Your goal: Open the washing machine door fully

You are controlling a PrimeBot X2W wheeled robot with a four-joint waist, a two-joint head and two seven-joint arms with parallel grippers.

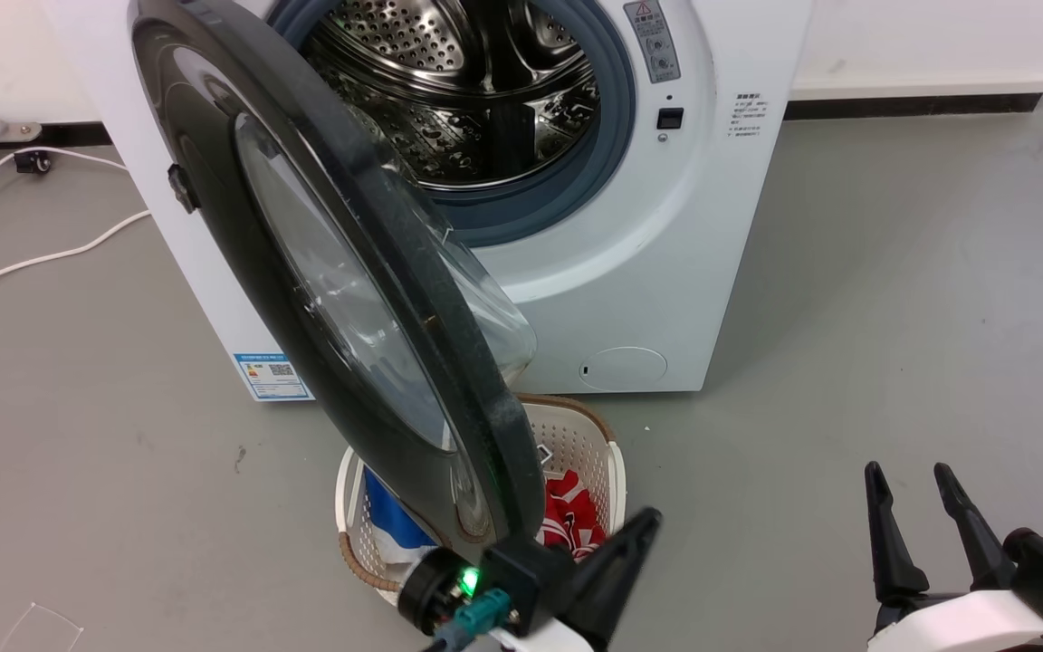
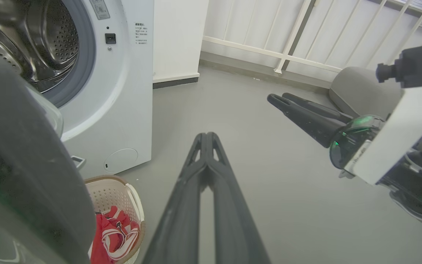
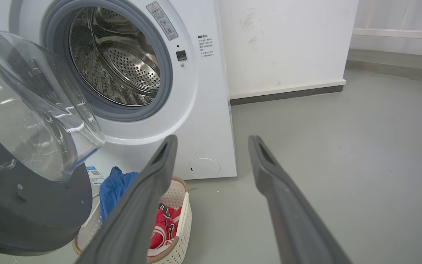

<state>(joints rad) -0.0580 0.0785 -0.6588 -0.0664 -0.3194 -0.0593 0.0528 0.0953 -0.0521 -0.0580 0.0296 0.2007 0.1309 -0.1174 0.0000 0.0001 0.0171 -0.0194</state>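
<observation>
Washing machine door (image 1: 368,299) open, half hiding the laundry basket (image 1: 617,464) from above.
Left gripper (image 2: 205,135) jaws pressed together; right gripper (image 3: 213,141) jaws spread.

The head camera looks forward and down from above, close to the white washer (image 1: 648,272). The washing machine door (image 1: 349,299) stands swung out, large at the near left, with the laundry basket (image 1: 617,457) under its lower rim. The left wrist camera sits low, hard against that door's outer edge. It faces along the left gripper (image 2: 206,135) across the floor (image 2: 233,102) to the railing (image 2: 291,40) at the far right, catching the right gripper (image 2: 278,96) side-on. The right wrist camera, low and further right, faces the washer's front between its own fingers. All 3 views share the drum (image 1: 458,91), the basket and the door.
</observation>
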